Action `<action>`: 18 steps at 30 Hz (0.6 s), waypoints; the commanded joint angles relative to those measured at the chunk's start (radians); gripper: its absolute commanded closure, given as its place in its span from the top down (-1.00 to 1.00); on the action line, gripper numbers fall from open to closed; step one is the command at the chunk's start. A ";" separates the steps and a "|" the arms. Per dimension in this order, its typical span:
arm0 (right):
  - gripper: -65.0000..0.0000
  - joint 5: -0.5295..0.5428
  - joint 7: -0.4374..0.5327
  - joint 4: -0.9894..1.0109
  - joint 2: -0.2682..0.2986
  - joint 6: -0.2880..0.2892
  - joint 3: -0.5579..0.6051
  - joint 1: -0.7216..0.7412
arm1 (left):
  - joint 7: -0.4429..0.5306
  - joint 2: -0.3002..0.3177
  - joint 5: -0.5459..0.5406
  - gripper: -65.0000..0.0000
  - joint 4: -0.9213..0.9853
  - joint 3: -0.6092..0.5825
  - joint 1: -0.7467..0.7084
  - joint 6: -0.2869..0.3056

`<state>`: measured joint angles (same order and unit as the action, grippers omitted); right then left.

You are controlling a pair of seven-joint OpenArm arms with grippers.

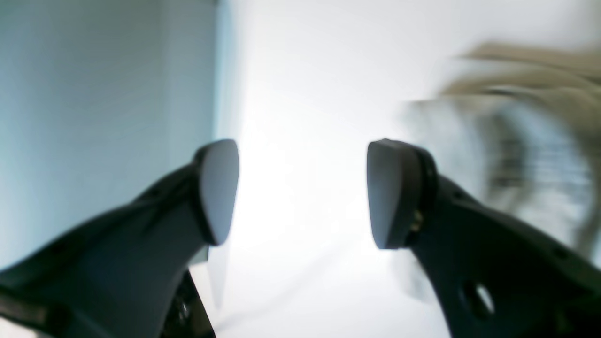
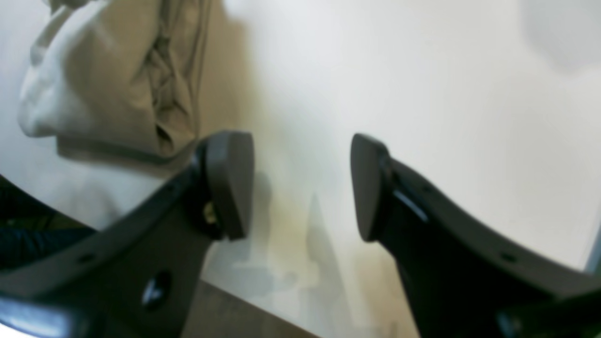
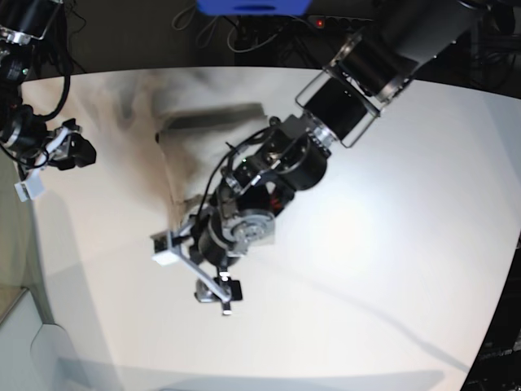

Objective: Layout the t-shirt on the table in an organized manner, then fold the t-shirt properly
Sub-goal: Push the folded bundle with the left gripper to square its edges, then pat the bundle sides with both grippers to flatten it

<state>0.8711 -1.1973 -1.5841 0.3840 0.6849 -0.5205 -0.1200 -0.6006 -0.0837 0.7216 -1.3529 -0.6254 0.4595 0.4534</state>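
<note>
The t-shirt (image 3: 191,155) lies bunched in beige-grey folds at the back middle of the white table (image 3: 391,244), partly hidden under my left arm. My left gripper (image 1: 303,192) is open with only bare table between its fingers. The t-shirt (image 1: 526,98) shows as a blur off to that gripper's upper right, apart from it. In the base view this gripper (image 3: 220,295) hangs just in front of the cloth. My right gripper (image 2: 300,185) is also open and holds nothing. A crumpled part of the t-shirt (image 2: 108,80) lies beside its left finger (image 2: 230,183).
The table's (image 2: 422,94) edge runs along the bottom of the right wrist view, with floor below it. In the base view my right arm (image 3: 49,147) is at the table's left edge. Cables and dark equipment (image 3: 244,32) stand behind the table.
</note>
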 commanded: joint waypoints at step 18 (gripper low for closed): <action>-0.94 0.018 -0.057 -0.120 -0.257 0.013 0.291 0.190 | -0.347 0.220 0.002 -0.96 -0.368 0.571 -0.250 0.000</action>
<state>0.8680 -1.2694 -1.6890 0.1253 0.6849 -0.2287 0.0597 -0.9524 0.1333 0.7071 -1.6970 -0.0578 0.1852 0.4618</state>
